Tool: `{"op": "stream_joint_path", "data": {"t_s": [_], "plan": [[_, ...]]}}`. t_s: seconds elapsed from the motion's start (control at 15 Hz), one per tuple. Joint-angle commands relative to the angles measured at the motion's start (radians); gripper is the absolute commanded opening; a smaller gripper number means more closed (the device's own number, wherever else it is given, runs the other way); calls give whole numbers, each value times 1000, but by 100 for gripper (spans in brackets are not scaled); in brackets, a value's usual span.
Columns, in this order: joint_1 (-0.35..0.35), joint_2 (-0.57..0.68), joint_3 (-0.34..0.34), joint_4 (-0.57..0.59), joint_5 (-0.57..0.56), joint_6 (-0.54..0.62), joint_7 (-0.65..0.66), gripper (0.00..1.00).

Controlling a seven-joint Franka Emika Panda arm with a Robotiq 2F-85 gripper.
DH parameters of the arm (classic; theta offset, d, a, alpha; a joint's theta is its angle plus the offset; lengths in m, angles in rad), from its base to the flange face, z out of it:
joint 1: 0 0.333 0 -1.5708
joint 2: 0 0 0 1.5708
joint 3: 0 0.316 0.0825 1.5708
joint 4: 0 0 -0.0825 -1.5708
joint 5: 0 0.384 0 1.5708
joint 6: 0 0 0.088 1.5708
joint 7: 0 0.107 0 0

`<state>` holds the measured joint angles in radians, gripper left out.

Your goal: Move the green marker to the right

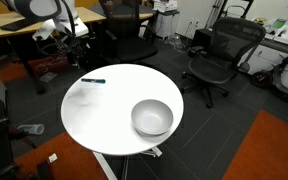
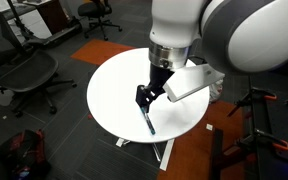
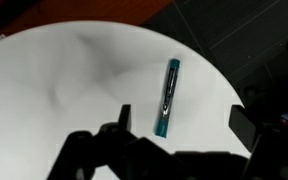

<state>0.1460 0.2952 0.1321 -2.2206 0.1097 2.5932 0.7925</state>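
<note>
Wrist view: small thin teal-green marker with a dark strip (image 3: 168, 97) lies flat on the round white table (image 3: 64, 70), close to the rim, nearly upright in frame. Robotiq gripper (image 3: 182, 115) comes in at the bottom as two dark blurred fingers (image 3: 124, 118), spread wide apart, gripping nothing, clear of the marker. The marker shows in the gap between them but further off, down on the tabletop. In an exterior view the marker (image 2: 149, 124) reads as a dark stick on the table (image 2: 109, 90), and the gripper (image 2: 144, 98) hangs just above it at the end of the big white and grey arm (image 2: 184, 30), apart from it. In an exterior view the marker (image 1: 93, 81) sits near the table (image 1: 104, 120) edge, well apart from a round pale bowl (image 1: 152, 118) standing upright near the opposite edge. Black mesh office chair (image 1: 219, 55) stands on dark carpet beyond the table, with a patch of orange floor (image 1: 269, 150) near it
</note>
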Motion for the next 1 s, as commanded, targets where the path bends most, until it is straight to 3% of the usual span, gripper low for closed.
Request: {"op": "stream_joint_path", "data": {"t_s": [0.0,0.93], "plan": [[43,73,-32,44,11,47,15,100],[137,235,-127,134,-25,95,20,100]]}}
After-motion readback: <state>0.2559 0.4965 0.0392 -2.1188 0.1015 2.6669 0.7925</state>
